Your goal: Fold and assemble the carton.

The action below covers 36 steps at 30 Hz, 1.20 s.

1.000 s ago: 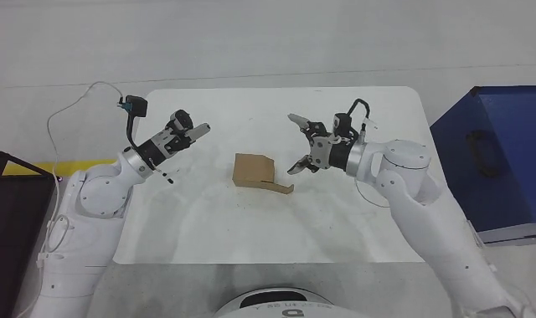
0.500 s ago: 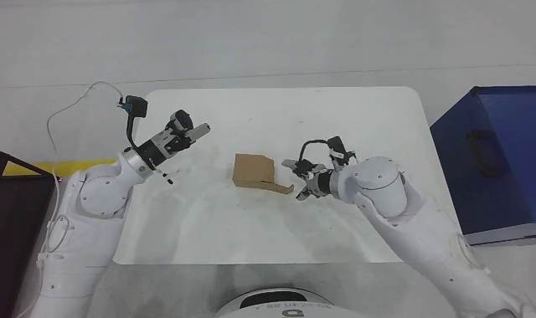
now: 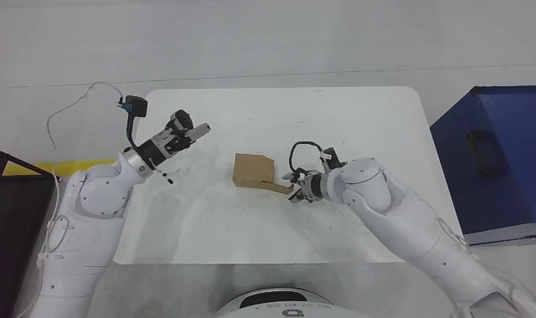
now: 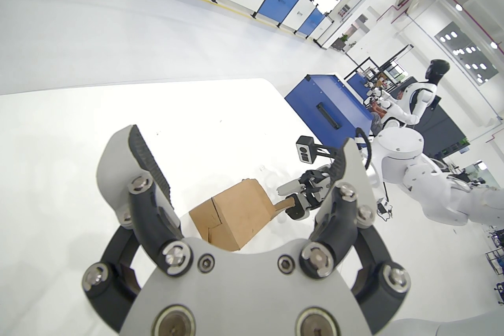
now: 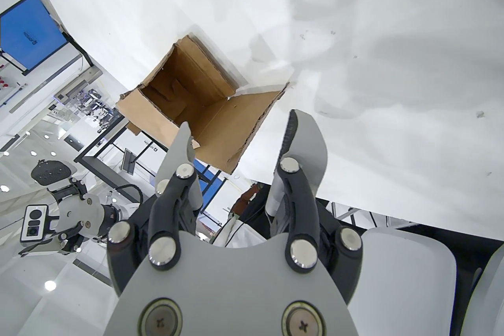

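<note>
Here, a brown cardboard carton (image 3: 253,169) lies on its side near the middle of the white rounded table (image 3: 352,117). Its open end faces the right arm. In the right wrist view the carton (image 5: 189,93) shows bare brown inner walls, with folded panels closing the far end. One long brown flap (image 3: 280,187) lies out from the open mouth, low over the table, towards the right arm.

The right gripper (image 3: 295,188) sits at the outer end of that flap. Its jaws are spread apart, and in the right wrist view the flap (image 5: 232,129) reaches in between the right gripper (image 5: 238,121) fingers. Whether a finger touches the cardboard I cannot tell.

The left gripper (image 3: 198,132) hangs over the left part of the table, well apart from the carton. Its jaws are released wide and hold nothing. In its own view the left gripper (image 4: 240,136) frames the carton (image 4: 230,217), with the closed end nearest and the right gripper (image 4: 293,197) beyond.

A blue box-shaped cabinet (image 3: 494,159) stands on the floor off the table's right side.
</note>
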### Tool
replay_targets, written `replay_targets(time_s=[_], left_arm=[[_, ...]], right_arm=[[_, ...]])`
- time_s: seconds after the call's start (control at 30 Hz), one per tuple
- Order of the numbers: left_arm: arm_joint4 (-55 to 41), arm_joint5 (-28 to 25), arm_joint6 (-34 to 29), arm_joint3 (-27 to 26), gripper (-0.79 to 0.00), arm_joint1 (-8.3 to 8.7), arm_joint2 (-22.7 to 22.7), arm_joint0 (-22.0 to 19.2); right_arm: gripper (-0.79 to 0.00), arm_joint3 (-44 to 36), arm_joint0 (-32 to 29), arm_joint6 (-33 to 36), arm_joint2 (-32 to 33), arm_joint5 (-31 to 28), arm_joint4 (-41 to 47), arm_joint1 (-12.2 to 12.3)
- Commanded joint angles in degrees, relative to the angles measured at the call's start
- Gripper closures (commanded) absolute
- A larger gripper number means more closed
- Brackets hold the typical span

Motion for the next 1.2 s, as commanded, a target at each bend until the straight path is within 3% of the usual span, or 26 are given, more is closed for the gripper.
replay_targets(time_s=[0.0,0.2,0.23,0.27,0.3,0.43,0.53,0.7,0.9,1.0,1.17], left_arm=[[0.0,0.0,0.0,0.0,-0.785,0.0,0.0,0.0],[0.0,0.0,0.0,0.0,-0.785,0.0,0.0,0.0],[0.0,0.0,0.0,0.0,-0.785,0.0,0.0,0.0],[0.0,0.0,0.0,0.0,-0.785,0.0,0.0,0.0],[0.0,0.0,0.0,0.0,-0.785,0.0,0.0,0.0],[0.0,0.0,0.0,0.0,-0.785,0.0,0.0,0.0],[0.0,0.0,0.0,0.0,-0.785,0.0,0.0,0.0],[0.0,0.0,0.0,0.0,-0.785,0.0,0.0,0.0],[0.0,0.0,0.0,0.0,-0.785,0.0,0.0,0.0],[0.0,0.0,0.0,0.0,-0.785,0.0,0.0,0.0],[0.0,0.0,0.0,0.0,-0.785,0.0,0.0,0.0]], right_arm=[[-0.286,0.2,0.7,-1.2,-0.8,0.0,2.1,0.1],[-0.212,1.3,2.0,-5.5,-2.2,0.0,7.5,0.4],[-0.163,1.2,2.2,-6.2,-2.4,0.0,8.1,0.5],[-0.043,1.2,2.4,-6.8,-2.5,0.0,8.7,0.6],[0.0,1.0,2.6,-7.3,-2.7,0.0,9.1,0.7],[0.0,-1.5,3.6,-10.8,-3.0,0.0,7.4,1.1],[0.0,-5.8,5.0,-13.9,-4.5,0.0,-0.1,1.7],[0.0,-11.7,9.6,-14.3,-9.7,0.0,-21.5,3.6],[0.0,-15.5,12.7,-8.6,-12.6,0.0,-40.1,5.9],[0.0,-17.1,14.0,-0.9,-13.9,-0.6,-45.4,7.0],[0.0,-16.0,13.2,10.2,-10.8,-11.6,-44.4,8.5]])
